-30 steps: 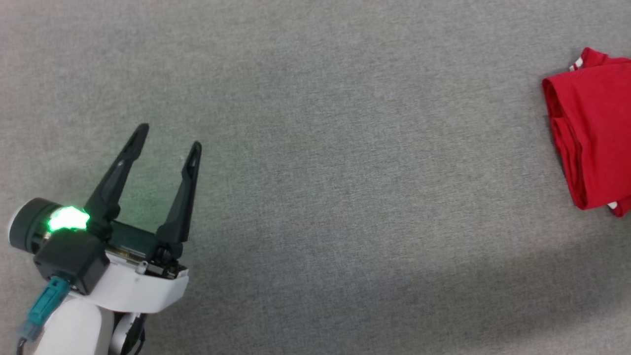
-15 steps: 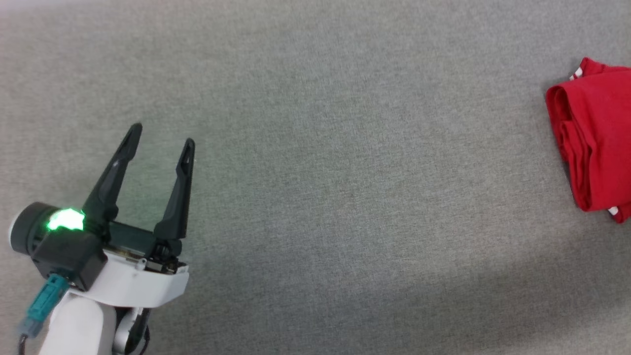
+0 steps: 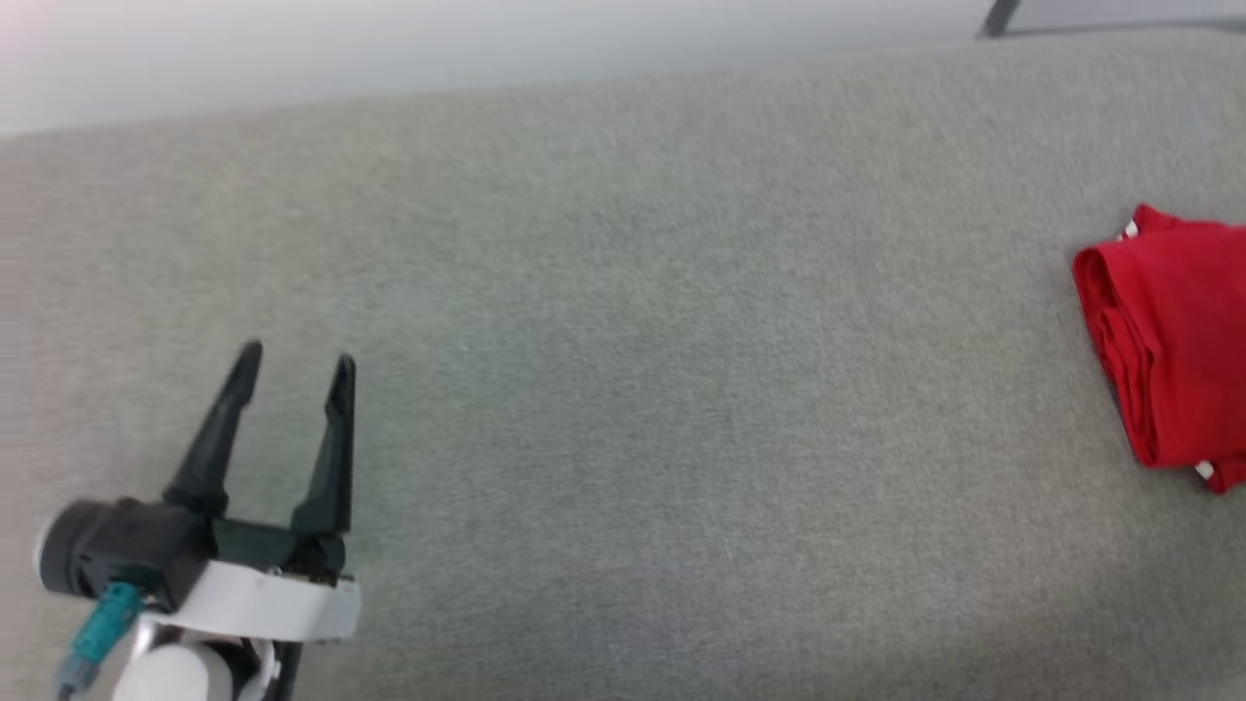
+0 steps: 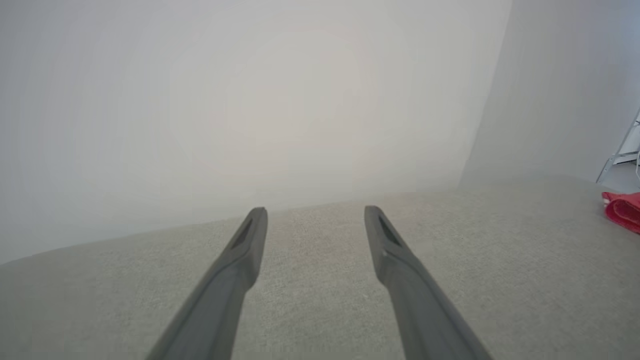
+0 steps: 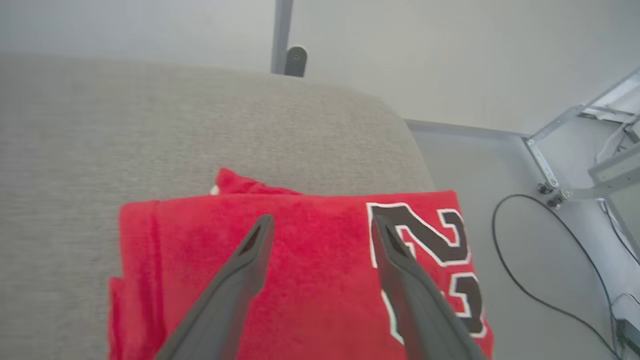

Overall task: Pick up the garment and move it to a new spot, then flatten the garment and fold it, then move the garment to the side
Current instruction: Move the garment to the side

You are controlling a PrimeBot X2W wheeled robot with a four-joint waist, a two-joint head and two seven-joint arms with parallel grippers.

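Note:
The garment (image 3: 1173, 355), a red jersey folded into a compact stack, lies at the right edge of the grey surface (image 3: 623, 389). The right wrist view looks down on the garment (image 5: 310, 280), with a black white-outlined "23" at its right end near the surface's edge. My right gripper (image 5: 322, 227) hovers above it, open, with nothing between its fingers. At the lower left of the head view my left gripper (image 3: 297, 368) is open and empty, far from the garment; the left wrist view has the left gripper (image 4: 315, 215) over bare grey fabric and the garment (image 4: 622, 211) at its far right.
The grey surface ends at a rounded corner (image 5: 400, 125) just beyond the garment, with floor below. A black cable (image 5: 540, 295) and metal frame legs (image 5: 565, 150) lie on that floor. A dark post (image 5: 282, 37) stands behind the surface. A pale wall (image 4: 250, 100) backs it.
The head camera has tilted up, so the surface's far edge and the wall now show. The left gripper sits lower in the picture. The garment lies as before.

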